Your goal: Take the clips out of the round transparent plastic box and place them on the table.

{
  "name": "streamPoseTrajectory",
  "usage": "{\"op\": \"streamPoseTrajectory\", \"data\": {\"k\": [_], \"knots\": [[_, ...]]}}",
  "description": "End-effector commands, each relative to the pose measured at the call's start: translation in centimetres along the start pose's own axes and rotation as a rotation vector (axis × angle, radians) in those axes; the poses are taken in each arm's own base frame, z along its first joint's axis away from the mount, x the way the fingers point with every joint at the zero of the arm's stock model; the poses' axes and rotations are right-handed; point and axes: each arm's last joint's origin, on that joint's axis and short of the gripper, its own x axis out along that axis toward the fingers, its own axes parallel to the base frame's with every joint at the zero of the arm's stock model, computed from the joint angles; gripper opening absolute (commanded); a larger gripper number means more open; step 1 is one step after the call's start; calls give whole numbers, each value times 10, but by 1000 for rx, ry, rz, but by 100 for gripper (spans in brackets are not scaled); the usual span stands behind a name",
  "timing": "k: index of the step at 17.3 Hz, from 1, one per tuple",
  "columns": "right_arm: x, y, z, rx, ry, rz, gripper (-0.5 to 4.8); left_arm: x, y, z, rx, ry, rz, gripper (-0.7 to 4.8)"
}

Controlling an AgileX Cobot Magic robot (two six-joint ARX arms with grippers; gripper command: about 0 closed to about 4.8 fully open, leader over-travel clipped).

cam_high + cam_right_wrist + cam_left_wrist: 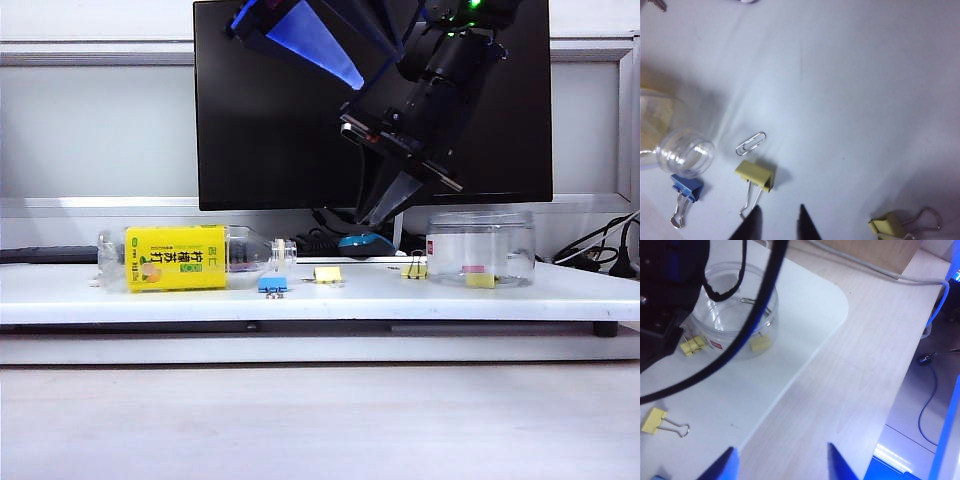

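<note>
Presently listed, starting with the clips. One yellow clip point(755, 174) lies on the table point(560, 290) just ahead of my right gripper point(779, 225), handles toward my fingertips, beside a loose silver paper clip point(750, 143). A second yellow clip point(888, 225) lies apart from it, cut by the edge of the right wrist view; in the left wrist view a yellow clip point(688, 345) sits just outside the wall of the round transparent plastic box point(735, 310). Another yellow clip point(760, 343) shows through that wall, low against it; a pink clip point(474, 269) sits just above a yellow one there in the exterior view. I cannot tell how many more the box holds.

My right fingers point(749, 227): two dark tips, a narrow gap between them, nothing in it, touching nothing. The arm hangs over the table between the bottle point(190, 258) and the box.

My left gripper point(782, 465): two blue tips set wide apart, empty, above the table's rounded corner and the wood-grain surface point(875, 355) beyond it.

Also present: a blue clip point(686, 188) at the mouth of the bottle, which lies on its side.

Obscured: the dark arm and a black cable point(747, 335) cross the left wrist view and hide part of the box.
</note>
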Motion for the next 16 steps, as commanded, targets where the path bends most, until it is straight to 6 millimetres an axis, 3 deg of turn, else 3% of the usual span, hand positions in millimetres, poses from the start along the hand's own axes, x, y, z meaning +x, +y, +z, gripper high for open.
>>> {"op": "streamPoseTrajectory", "data": {"k": [1, 4, 8, 11, 16], "knots": [[-17, 5, 5, -12, -41, 1, 95, -2, -1, 0, 4, 6, -3, 238], [-49, 10, 11, 12, -21, -36, 95, -2, -1, -3, 3, 43, -5, 238], [-85, 14, 7, 40, 32, -244, 95, -2, -1, -5, -1, 61, -6, 238], [-93, 9, -4, 106, 122, -355, 95, -2, -1, -6, -4, 74, -7, 238], [-90, 10, -6, 130, 142, -357, 94, -2, -1, -6, -2, 70, -7, 238]]}}
